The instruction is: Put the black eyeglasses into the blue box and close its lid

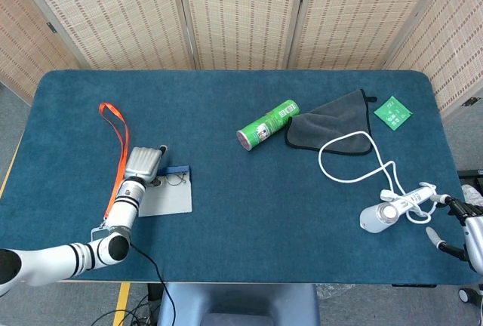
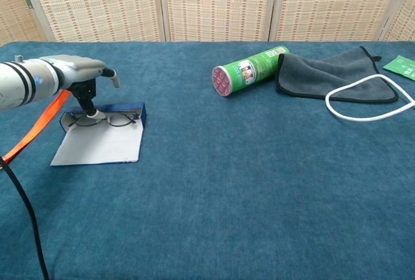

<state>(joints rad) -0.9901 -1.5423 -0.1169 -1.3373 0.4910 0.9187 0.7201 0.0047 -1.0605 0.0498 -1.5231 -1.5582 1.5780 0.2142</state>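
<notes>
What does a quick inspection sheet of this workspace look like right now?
Surface: blue cloth-covered table.
Job's things: glasses lying in the open box, lid flat.
Clutter: green can on its side, grey cloth, green packet, orange strap, white device.
Hands: left hand over the box, fingers down at the glasses; right hand at the table edge, fingers apart.
Cables: white cord.
Surroundings: woven screens.
</notes>
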